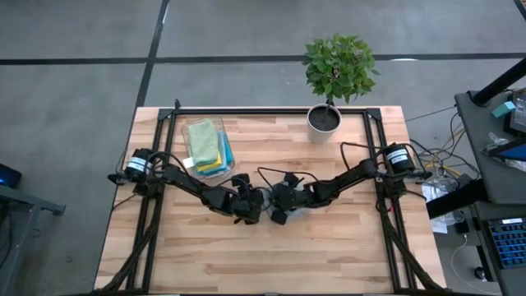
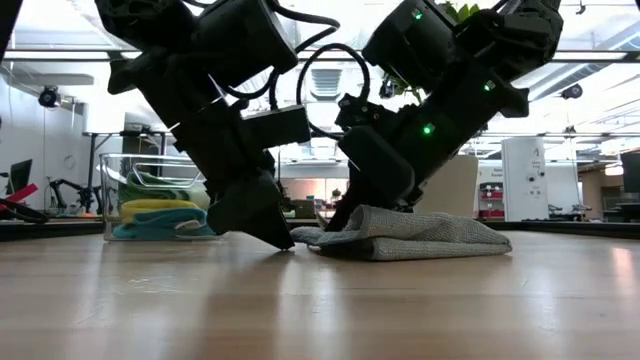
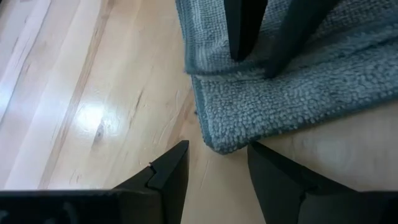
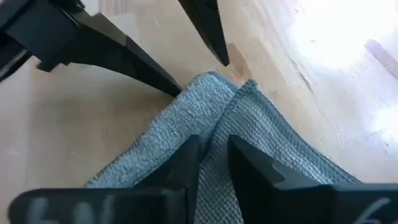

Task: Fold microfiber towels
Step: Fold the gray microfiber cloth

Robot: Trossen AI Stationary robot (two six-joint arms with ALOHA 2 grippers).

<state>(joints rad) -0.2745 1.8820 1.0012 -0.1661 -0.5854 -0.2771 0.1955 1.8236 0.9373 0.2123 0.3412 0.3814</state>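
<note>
A grey towel (image 2: 420,235), folded into layers, lies flat at the table's middle. My left gripper (image 3: 217,146) is open and low at the towel's left end, with the corner of the lower layer (image 3: 214,140) between its fingertips. My right gripper (image 4: 214,140) comes slanting down from the right onto the upper layer and is closing on a ridge of the cloth. In the high view both grippers, left (image 1: 256,210) and right (image 1: 279,212), meet at the centre and hide most of the towel. Green, yellow and blue towels (image 1: 205,146) lie stacked in the bin. My left gripper has a finger on each side of the towel's corner, and I cannot tell whether they touch it. My right gripper has not yet pinched the raised ridge of the upper layer (image 4: 219,118) between its two fingers (image 3: 239,37), near that layer's left edge. It comes slanting down from the table's right. The towel stays flat on the table.
A clear plastic bin (image 2: 110,200) stands at the far left of the table with the stacked towels inside. A potted plant (image 1: 324,122) stands at the far edge, right of centre. Bare wood lies along the near side (image 1: 263,263).
</note>
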